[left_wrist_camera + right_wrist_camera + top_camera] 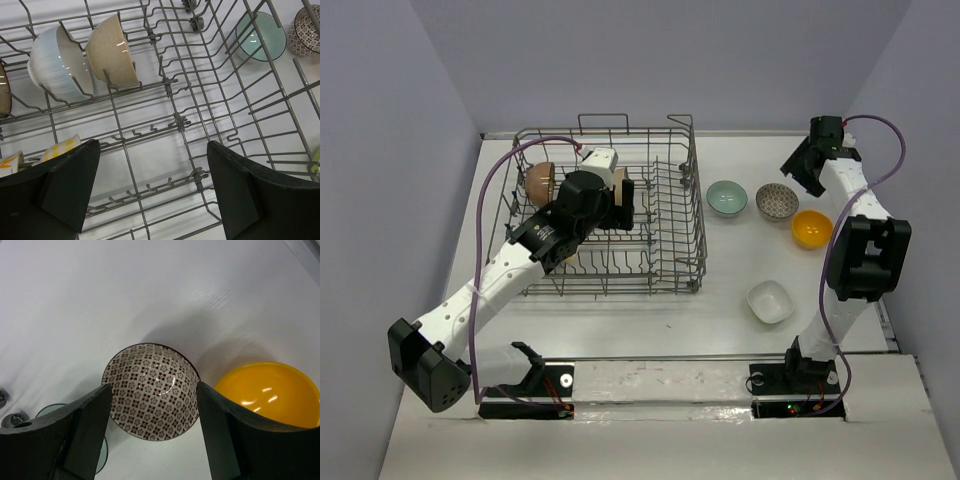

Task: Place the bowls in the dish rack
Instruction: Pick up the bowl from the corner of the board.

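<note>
Left gripper (152,150): fingers wide, above dish rack (696,205) over bare tine rows; beige bowl (112,50) on edge beyond. Right gripper (153,387): fingers wide, above patterned bowl (150,405), mouth up; orange bowl (270,390) just beside.

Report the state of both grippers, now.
Left gripper: open, holding nothing, over the dish rack.
Right gripper: open, holding nothing, poised over the patterned bowl.

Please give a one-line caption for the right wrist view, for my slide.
Open right gripper hovers over the patterned bowl, with the orange-yellow bowl beside it.
</note>
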Robot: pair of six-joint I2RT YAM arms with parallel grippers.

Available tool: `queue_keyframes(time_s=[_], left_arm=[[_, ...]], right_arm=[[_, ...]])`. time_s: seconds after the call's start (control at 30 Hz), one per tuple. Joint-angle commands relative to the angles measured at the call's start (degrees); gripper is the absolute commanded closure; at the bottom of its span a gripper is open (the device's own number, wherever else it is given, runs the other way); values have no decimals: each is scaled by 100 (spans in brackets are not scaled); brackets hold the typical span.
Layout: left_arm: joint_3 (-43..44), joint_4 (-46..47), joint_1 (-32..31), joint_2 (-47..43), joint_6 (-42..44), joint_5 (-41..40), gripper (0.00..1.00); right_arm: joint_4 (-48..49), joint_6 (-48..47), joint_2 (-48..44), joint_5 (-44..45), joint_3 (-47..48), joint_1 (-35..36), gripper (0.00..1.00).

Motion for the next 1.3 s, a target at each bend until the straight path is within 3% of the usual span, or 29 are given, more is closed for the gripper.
queue_keyframes(time_s=[0.0, 0.77, 1.1, 1.27], left_arm=[[-87, 270, 79, -200, 77, 71, 4], [-113, 306, 194, -68, 69, 203, 4], [-113, 306, 211, 2, -2, 186, 4], [-43, 235, 202, 37, -81, 160, 4]], right_arm=[[123, 20, 396, 94, 348, -110, 27], [553, -94, 837, -196, -522, -268, 29], [764, -50, 872, -494, -759, -268, 53], [843, 3, 784, -600, -882, -268, 95]])
